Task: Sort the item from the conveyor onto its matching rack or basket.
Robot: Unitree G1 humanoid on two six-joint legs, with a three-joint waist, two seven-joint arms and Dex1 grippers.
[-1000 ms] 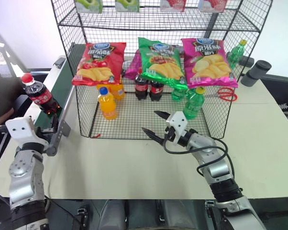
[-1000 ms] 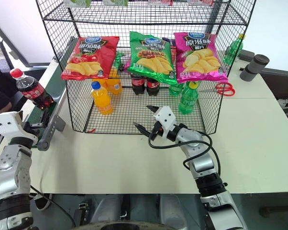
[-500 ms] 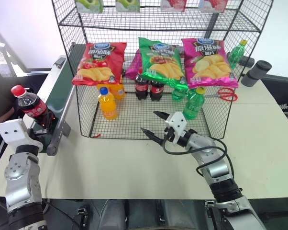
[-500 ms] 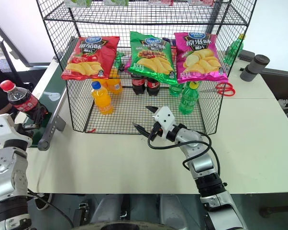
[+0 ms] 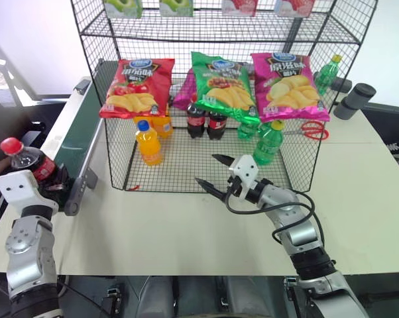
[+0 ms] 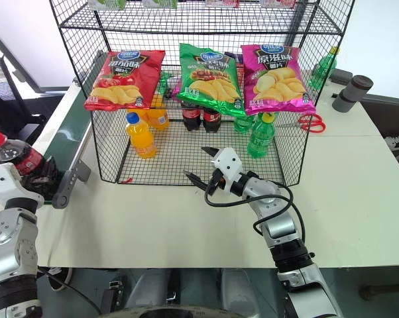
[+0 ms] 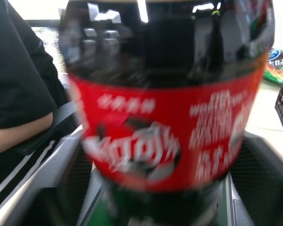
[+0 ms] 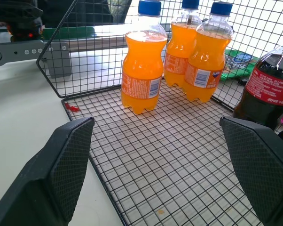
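The item, a small cola bottle [image 5: 28, 163] with a red cap and red label, leans at the near end of the dark green conveyor [image 5: 80, 129]. My left gripper [image 5: 50, 182] is starting to close around its lower body, and the bottle [image 7: 165, 127] looms very close in the left wrist view. Right of the belt stands the black wire rack [image 5: 186, 169], with chip bags across its front. My right gripper [image 5: 207, 169] hangs open and empty just in front of the rack's bottom tier, its fingers [image 8: 68, 162] spread wide over the mesh.
Orange soda bottles [image 5: 148, 142], two colas [image 5: 206, 120] and green bottles [image 5: 269, 142] stand on the rack's bottom tier. Red scissors [image 5: 312, 130] and a grey cylinder [image 5: 354, 101] lie at the right. A person's dark sleeve [image 7: 19, 94] is beside the belt.
The cola bottle has come down the belt to its near end and now leans left. My left gripper is starting to close around it. The right arm kept still.
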